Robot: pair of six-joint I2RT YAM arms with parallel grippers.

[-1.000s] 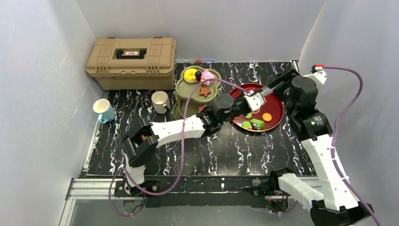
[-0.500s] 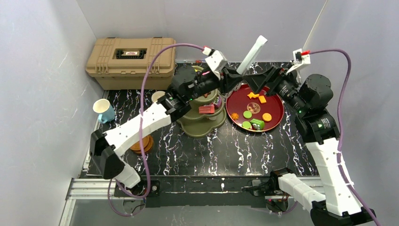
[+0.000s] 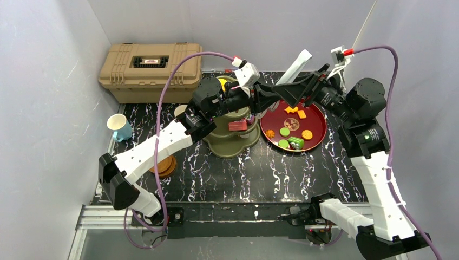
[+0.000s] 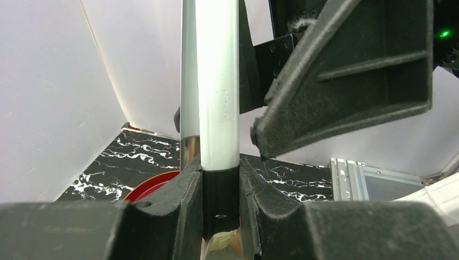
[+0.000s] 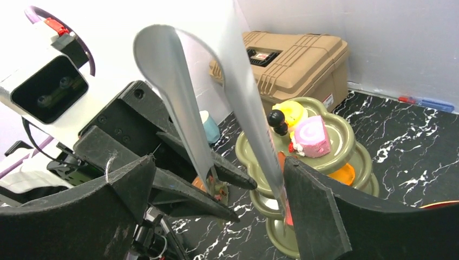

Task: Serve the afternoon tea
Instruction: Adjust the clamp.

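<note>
Left gripper [image 4: 220, 187]: pinches silver tongs [image 4: 216, 81]. Right gripper [image 5: 216, 179]: spread wide, straddles tongs. Three-tier stand [image 3: 230, 143] sits at 8 o'clock, just beside; red plate [image 3: 319, 122] at 5; back wall [image 3: 243, 32] close at 12.

Polished, glossy metal tongs [image 4: 216, 81]; matt olive stand [image 5: 342, 129]; glossy dark-red plate [image 3: 318, 117]; ribbed tan plastic toolbox [image 3: 119, 63].

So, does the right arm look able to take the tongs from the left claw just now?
Probably yes: the right claw is open with the tongs standing between its fingers, and the left claw grips only their lower end.
</note>
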